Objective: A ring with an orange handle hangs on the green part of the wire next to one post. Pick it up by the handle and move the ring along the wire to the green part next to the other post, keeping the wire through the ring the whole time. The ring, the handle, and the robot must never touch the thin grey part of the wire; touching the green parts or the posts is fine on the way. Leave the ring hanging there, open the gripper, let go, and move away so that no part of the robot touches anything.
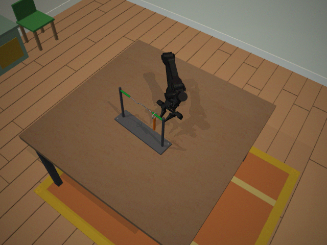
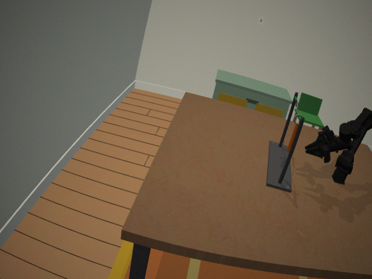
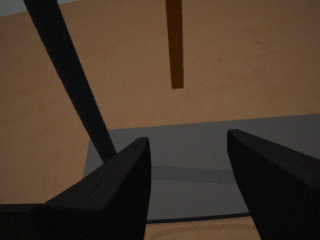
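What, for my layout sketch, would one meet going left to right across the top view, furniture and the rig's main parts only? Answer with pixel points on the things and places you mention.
Green chair (image 1: 37,19) (image 2: 311,103), left post (image 1: 121,104) (image 2: 287,122), its green wire part (image 1: 125,93) (image 2: 296,100), thin grey wire (image 1: 137,103) (image 2: 297,108), ring (image 1: 154,118) (image 2: 294,119), right post (image 1: 162,132) (image 2: 290,153) (image 3: 75,80).

In the top view, the six-joint arm (image 1: 172,76) (image 2: 350,147) reaches toward six o'clock, its parallel-jaw gripper (image 1: 162,119) (image 2: 306,149) (image 3: 188,143) partly open and empty.

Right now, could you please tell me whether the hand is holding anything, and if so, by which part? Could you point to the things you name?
Nothing is held: the hand (image 1: 162,119) (image 2: 306,149) (image 3: 188,143) is open, and the orange handle (image 1: 154,123) (image 2: 293,138) (image 3: 175,47) hangs clear of its fingers.
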`<state>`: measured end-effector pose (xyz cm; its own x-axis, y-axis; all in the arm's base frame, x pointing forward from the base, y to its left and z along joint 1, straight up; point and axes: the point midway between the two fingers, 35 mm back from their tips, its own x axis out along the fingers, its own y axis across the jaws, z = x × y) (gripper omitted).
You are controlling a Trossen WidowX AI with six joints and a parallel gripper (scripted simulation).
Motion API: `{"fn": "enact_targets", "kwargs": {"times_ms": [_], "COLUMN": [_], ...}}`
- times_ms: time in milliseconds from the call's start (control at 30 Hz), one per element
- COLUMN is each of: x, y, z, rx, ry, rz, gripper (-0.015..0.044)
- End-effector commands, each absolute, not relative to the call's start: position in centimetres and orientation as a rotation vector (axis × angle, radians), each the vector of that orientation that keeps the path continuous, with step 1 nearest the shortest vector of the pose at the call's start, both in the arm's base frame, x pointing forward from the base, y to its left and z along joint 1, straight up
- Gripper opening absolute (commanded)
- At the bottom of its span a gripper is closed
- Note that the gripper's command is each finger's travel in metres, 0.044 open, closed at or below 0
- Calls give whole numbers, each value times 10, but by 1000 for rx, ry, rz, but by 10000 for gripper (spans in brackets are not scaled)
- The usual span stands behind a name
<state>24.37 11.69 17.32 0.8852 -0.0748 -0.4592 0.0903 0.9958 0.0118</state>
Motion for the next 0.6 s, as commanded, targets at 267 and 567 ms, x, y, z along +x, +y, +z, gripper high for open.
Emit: {"fn": "enact_targets", "kwargs": {"times_ms": [267, 567], "x": [243, 229], "y": [116, 119], "z": [176, 181], "rx": [40, 39], "ry": [470, 479], "rz": [-89, -86], "gripper": [160, 239]}}
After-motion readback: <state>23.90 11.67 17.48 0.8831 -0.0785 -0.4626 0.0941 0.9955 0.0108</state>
